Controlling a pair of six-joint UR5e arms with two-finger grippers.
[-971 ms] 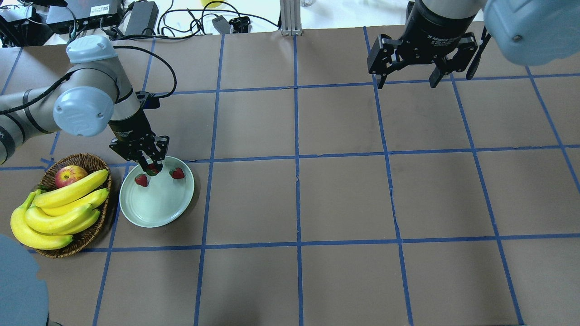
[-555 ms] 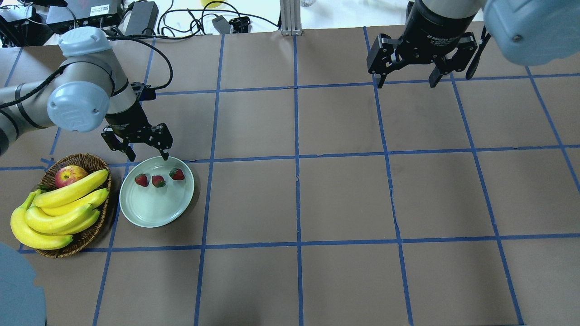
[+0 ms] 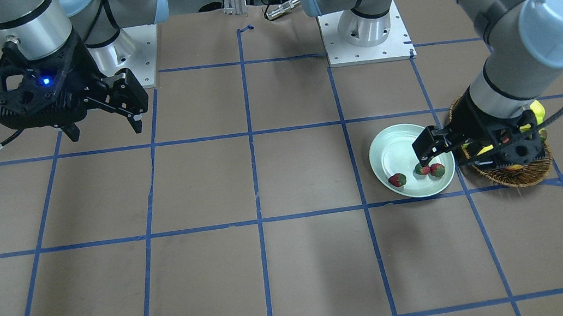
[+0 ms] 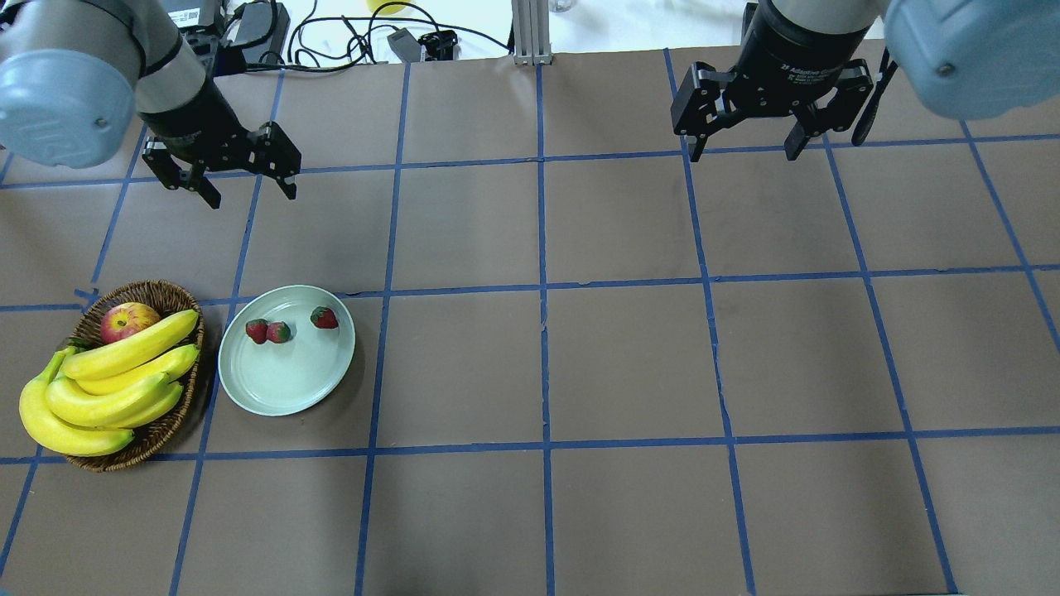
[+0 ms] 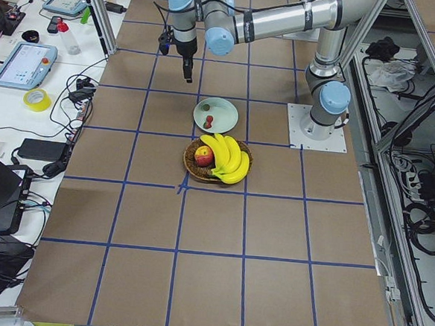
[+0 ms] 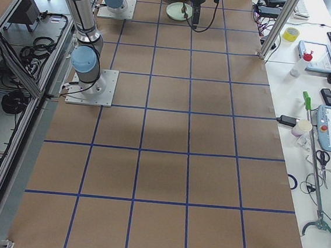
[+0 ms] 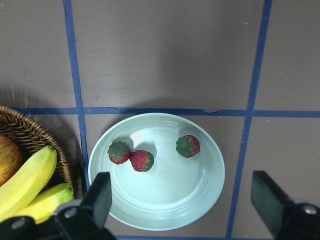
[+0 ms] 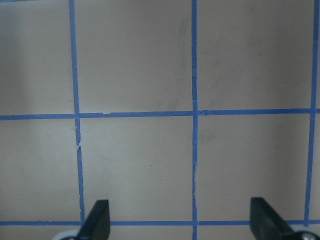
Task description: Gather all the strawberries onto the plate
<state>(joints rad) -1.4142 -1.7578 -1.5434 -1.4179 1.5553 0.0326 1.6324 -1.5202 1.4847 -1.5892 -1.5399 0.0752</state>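
Note:
Three strawberries (image 4: pixel 257 330) (image 4: pixel 279 332) (image 4: pixel 324 317) lie in the far half of the mint-green plate (image 4: pixel 286 389). Two touch each other and the third lies apart. The left wrist view shows them too (image 7: pixel 119 152) (image 7: pixel 142 160) (image 7: pixel 188 146), on the plate (image 7: pixel 210 192). My left gripper (image 4: pixel 252 197) is open and empty, high above the table, beyond the plate. In the front-facing view it sits lower, at the plate's basket side. My right gripper (image 4: pixel 744 156) is open and empty, hovering at the far right over bare table.
A wicker basket (image 4: pixel 157 290) with bananas (image 4: pixel 116 372) and an apple (image 4: pixel 128 321) stands just left of the plate. Cables and power boxes lie beyond the table's far edge (image 4: pixel 257 33). Blue tape lines grid the brown table.
My left gripper opened and let the third strawberry go into the plate, then rose and drew back toward the far left. That berry rolled against the left one. The right arm stayed still.

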